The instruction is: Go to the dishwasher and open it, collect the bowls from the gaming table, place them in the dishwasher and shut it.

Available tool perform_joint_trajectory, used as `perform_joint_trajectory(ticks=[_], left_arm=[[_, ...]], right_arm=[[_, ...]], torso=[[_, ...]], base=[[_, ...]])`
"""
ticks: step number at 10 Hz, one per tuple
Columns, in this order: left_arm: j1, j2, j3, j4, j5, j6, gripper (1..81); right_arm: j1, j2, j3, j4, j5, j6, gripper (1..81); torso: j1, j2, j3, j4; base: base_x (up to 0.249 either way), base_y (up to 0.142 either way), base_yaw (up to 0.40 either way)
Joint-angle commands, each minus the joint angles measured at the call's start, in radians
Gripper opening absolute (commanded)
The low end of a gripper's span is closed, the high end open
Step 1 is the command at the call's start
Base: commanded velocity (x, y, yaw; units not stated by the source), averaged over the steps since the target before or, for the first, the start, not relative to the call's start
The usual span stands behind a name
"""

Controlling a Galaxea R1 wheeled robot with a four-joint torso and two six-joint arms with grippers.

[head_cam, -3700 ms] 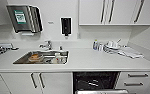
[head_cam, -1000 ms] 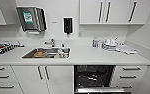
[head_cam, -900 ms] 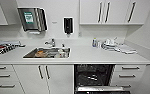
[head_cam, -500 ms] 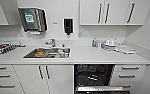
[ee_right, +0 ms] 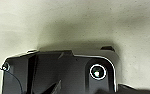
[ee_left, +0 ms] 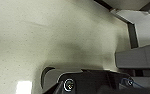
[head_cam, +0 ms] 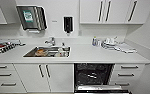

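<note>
Where the white counter (head_cam: 91, 56) runs left to right across the head view, the items stand as follows.

Dishwasher (head_cam: 93, 75): under the counter, right of centre, door (head_cam: 101, 89) folded down toward the near side; dark interior exposed, wire rack faintly visible inside.

Sink (head_cam: 47, 51): steel, set into the counter left of centre, with some items in it, too blurred to identify; tap (head_cam: 51, 40) at its far edge.

Dish rack (head_cam: 2, 46): far left on the counter, holding blurred objects.

Bottle (head_cam: 94, 41) and a cluster of dishes (head_cam: 109, 43): on the counter at the far right, above the dishwasher, near the wall.

Towel dispenser (head_cam: 32, 17): on the wall above and left of the sink. Black soap dispenser (head_cam: 68, 24): on the wall right of it.

Upper cabinets (head_cam: 113, 11): white, dark bar handles, top right.

Drawers (head_cam: 126, 74): right of the dishwasher; another drawer stack (head_cam: 2, 77) at far left; cupboard doors (head_cam: 44, 77) beneath the sink.

Floor (ee_left: 41, 37): pale, speckled, seen in both wrist views beyond the dark robot plates.

Gripper state, left and right: cannot tell.
</note>
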Motion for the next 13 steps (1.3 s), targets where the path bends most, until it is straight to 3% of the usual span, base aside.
perform_joint_trajectory(ticks=[1,4,6,9,10,11,12,13], left_arm=[[0.008,0.082,-0.194,0.01,0.018,-0.002,81.1],[0.051,0.227,-0.41,0.008,0.018,-0.004,81.1],[0.059,0.314,-0.531,0.007,0.029,-0.005,81.1],[0.08,0.405,-0.62,0.007,0.052,-0.007,81.1],[0.084,0.432,-0.64,0.007,0.066,-0.007,81.1],[0.091,0.448,-0.654,0.007,0.066,-0.007,81.1],[0.096,0.466,-0.667,0.007,0.066,-0.007,81.1],[0.099,0.478,-0.677,0.007,0.067,-0.007,81.1]], right_arm=[[-0.019,0.089,-0.156,-0.02,0.016,-0.045,81.1],[-0.054,0.201,-0.3,-0.051,0.019,-0.057,81.1],[-0.084,0.238,-0.363,-0.054,0.071,-0.061,81.1],[-0.094,0.285,-0.425,-0.045,0.073,-0.058,81.1],[-0.106,0.302,-0.459,-0.043,0.074,-0.053,81.1],[-0.119,0.313,-0.47,-0.048,0.076,-0.053,81.1],[-0.124,0.321,-0.474,-0.049,0.076,-0.057,81.1],[-0.125,0.325,-0.477,-0.051,0.076,-0.057,81.1]], torso=[[-0.059,0.092,0.0,0.0],[-0.129,0.2,0.0,0.0],[-0.168,0.261,0.0,0.0],[-0.241,0.378,0.0,0.0],[-0.266,0.415,0.061,0.0],[-0.288,0.451,0.099,-0.023],[-0.304,0.476,0.105,-0.023],[-0.32,0.501,0.123,-0.003]], base=[[0.0,0.0,0.0],[0.0,0.0,0.0],[0.0,0.0,0.0],[0.0,0.0,0.0],[0.0,0.0,0.0],[0.0,0.0,0.0],[0.0,0.0,0.0],[0.0,0.0,0.0]])
